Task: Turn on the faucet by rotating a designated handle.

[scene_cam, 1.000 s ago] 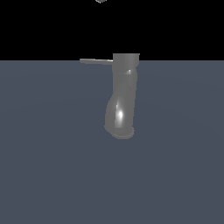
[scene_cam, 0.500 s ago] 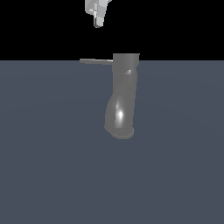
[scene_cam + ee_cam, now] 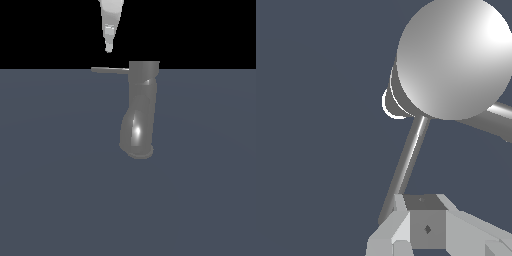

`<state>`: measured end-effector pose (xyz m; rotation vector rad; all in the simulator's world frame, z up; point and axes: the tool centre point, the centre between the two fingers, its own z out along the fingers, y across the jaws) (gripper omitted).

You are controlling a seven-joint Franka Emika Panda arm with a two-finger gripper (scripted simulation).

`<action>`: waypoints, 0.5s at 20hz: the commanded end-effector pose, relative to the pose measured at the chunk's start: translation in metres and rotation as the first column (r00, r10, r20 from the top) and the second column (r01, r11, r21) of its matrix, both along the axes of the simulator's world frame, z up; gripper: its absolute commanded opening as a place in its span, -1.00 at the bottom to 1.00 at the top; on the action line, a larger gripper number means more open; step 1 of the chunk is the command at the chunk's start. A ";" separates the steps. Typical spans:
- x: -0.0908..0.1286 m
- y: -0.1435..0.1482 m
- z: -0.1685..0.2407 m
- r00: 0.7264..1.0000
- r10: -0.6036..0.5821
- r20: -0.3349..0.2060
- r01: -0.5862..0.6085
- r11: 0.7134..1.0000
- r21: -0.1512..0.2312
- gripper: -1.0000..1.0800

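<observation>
**Desk:** Grey and glossy, the faucet [image 3: 140,112] is standing near the middle of the dark slate surface [image 3: 55,190], its wider collar at the top in the exterior view and its flared rim resting low. What is changing?

**Field:** The white claw [image 3: 109,48] is coming down from the top edge. A second ago only a speck of it was showing there; half a second ago its tip was in view; now it is reaching well down the black backdrop and hanging just above the handle [image 3: 110,69], still apart from it.

**Desk:** And the handle?

**Field:** It is sticking out flat from the collar toward the exterior view's left, exactly as it was lying in both earlier frames. The faucet is not shifting either.

**Desk:** Is the claw gripping anything?

**Field:** Nothing is in its hold. In the exterior view it is tapering to a narrow tip, and the wrist view is showing the claw [image 3: 423,220] only at its near end, so how wide it is set I cannot tell. That view is showing the handle [image 3: 406,162] running from the collar down toward it.

**Desk:** Meaning for the task?

**Field:** By my reading, the approach is nearly finishing and the turning is not yet beginning; contact with the bar's outer end looks to be next.
</observation>
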<state>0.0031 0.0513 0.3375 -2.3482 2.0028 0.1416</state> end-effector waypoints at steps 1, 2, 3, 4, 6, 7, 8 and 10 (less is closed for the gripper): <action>0.010 0.004 -0.010 0.998 -0.063 -0.001 0.063 0.998 -0.017 -1.00; 0.014 0.006 -0.014 0.996 -0.088 0.000 0.087 0.996 -0.024 -1.00; 0.017 0.008 -0.018 0.994 -0.111 0.001 0.111 0.993 -0.032 -1.00; 0.021 0.010 -0.022 0.991 -0.134 0.002 0.134 0.990 -0.038 -1.00; 0.027 0.013 -0.028 0.985 -0.175 0.006 0.175 0.983 -0.051 -1.00; 0.030 0.014 -0.031 0.981 -0.193 0.008 0.193 0.979 -0.057 -1.00; 0.032 0.016 -0.034 0.978 -0.210 0.011 0.211 0.976 -0.063 -1.00; 0.037 0.018 -0.039 0.971 -0.241 0.016 0.241 0.968 -0.073 -1.00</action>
